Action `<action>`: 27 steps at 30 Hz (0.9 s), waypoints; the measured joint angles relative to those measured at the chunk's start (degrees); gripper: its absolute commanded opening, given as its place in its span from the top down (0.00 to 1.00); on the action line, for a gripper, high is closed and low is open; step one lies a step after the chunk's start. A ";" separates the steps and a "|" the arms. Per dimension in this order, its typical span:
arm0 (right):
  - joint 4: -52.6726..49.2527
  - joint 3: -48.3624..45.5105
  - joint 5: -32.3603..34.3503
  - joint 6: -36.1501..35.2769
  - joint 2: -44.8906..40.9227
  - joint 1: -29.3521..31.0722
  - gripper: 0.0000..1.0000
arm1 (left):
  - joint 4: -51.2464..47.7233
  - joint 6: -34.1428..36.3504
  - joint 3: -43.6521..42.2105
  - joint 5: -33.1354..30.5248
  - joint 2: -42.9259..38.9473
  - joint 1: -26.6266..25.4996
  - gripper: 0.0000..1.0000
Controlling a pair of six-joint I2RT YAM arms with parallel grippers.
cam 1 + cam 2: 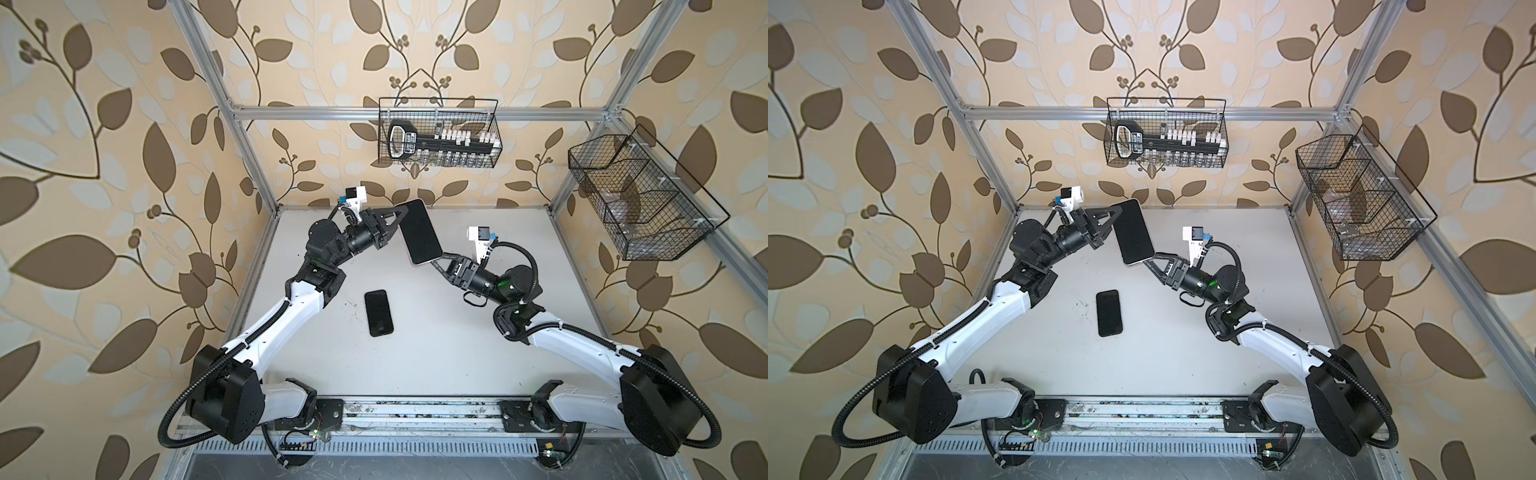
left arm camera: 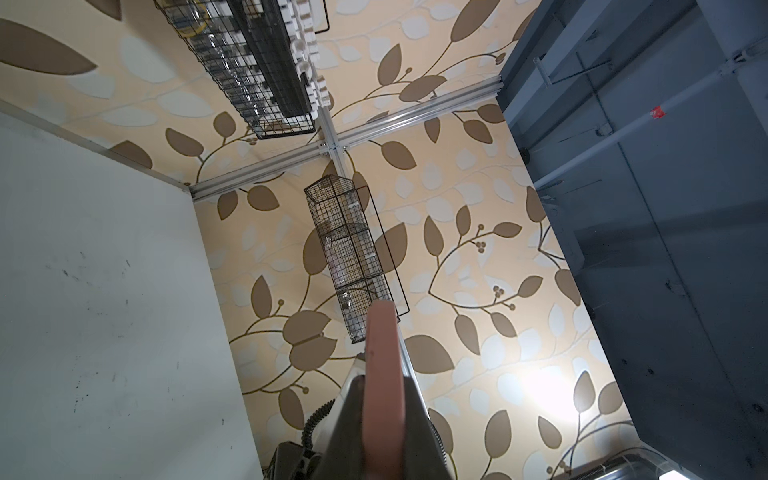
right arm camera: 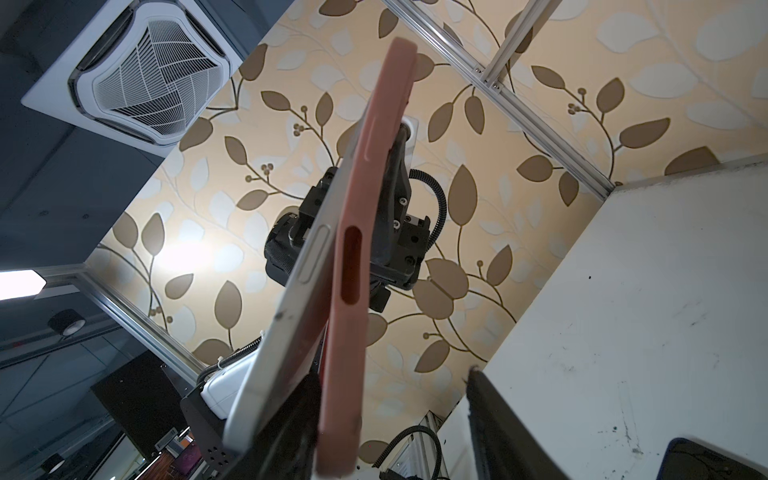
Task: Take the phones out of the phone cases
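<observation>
The phone (image 1: pixel 419 232) (image 1: pixel 1133 232), dark screen up, hangs tilted above the back of the table between both arms. My left gripper (image 1: pixel 401 218) (image 1: pixel 1117 216) (image 2: pixel 382 415) is shut on its far end, clamping the pink phone case (image 2: pixel 382 365). In the right wrist view the phone's silver edge (image 3: pixel 291 299) has peeled away from the pink case (image 3: pixel 353 249) at the near end. My right gripper (image 1: pixel 436 262) (image 1: pixel 1152 259) (image 3: pixel 390 374) is open there. One finger (image 3: pixel 291 415) sits in the gap between phone and case, the other (image 3: pixel 498 415) stands apart from the case.
A second black phone (image 1: pixel 379 312) (image 1: pixel 1109 312) lies flat on the white table (image 1: pixel 457 353). A wire basket (image 1: pixel 440 133) with tools hangs on the back wall. Another wire basket (image 1: pixel 640 195) hangs on the right wall. Aluminium frame posts stand at the table's corners.
</observation>
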 measured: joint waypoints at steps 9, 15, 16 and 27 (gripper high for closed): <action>2.73 0.20 0.44 2.36 1.60 -0.11 0.49 | 0.33 -0.02 -0.22 1.09 0.57 -0.44 1.00; 3.10 0.20 1.09 3.32 1.60 -0.11 0.60 | 0.04 0.68 -0.22 1.18 0.96 -0.44 1.00; 3.13 0.20 1.25 3.45 1.60 -0.09 0.61 | 0.02 0.70 -0.22 1.16 1.09 -0.44 1.00; 2.73 0.17 4.52 6.08 1.60 0.72 0.79 | 2.36 0.81 -0.24 1.27 3.93 -0.44 1.00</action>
